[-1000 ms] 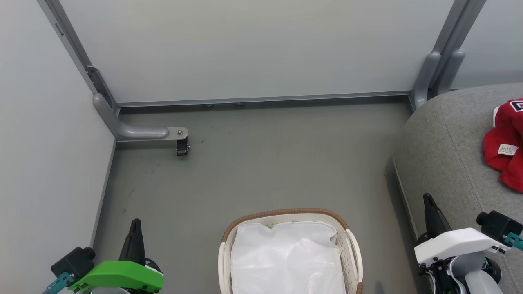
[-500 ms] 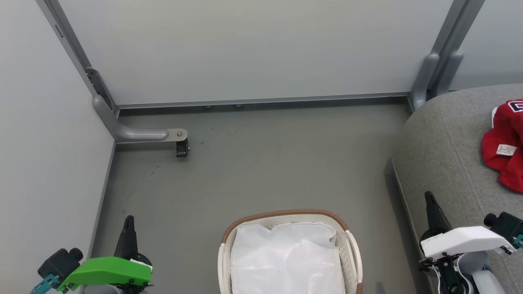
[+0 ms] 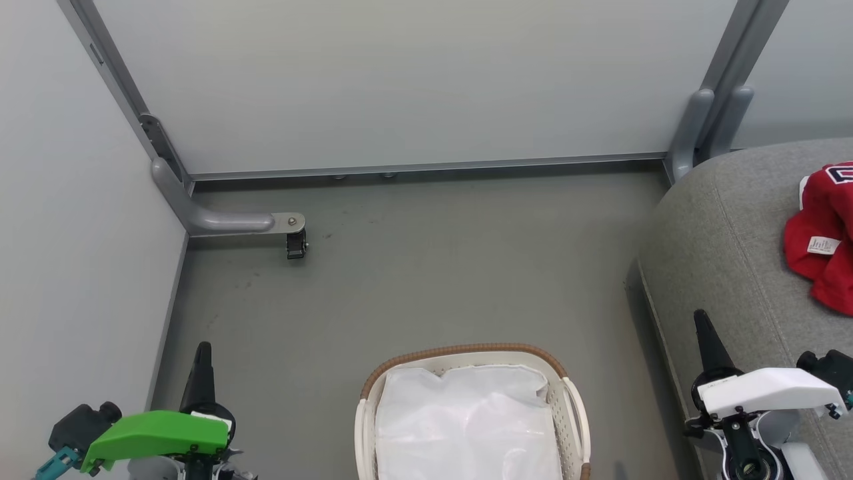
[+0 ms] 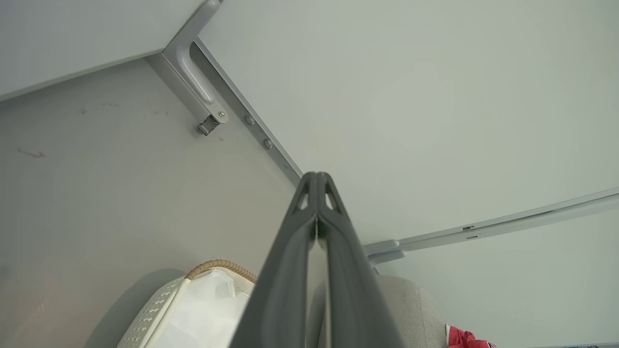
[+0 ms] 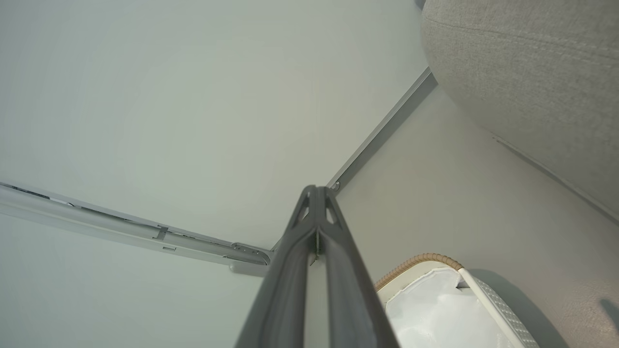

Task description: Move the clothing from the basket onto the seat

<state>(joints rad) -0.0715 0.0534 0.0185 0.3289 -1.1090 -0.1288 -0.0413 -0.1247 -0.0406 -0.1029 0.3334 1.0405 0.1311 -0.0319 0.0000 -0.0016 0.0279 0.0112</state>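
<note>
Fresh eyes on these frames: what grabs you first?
The red clothing stands out first, bunched on the grey seat at the head view's right edge. Next comes the basket at bottom centre, its white liner bare where visible. The left claw and right claw stand either side of it, both shut and empty.

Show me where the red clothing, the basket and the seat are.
red clothing (image 3: pixel 830 213), head view, red fabric above the tag
basket (image 3: pixel 466 348), head view, brown woven rim
seat (image 3: pixel 720 267), head view, bare grey cushion top
</note>
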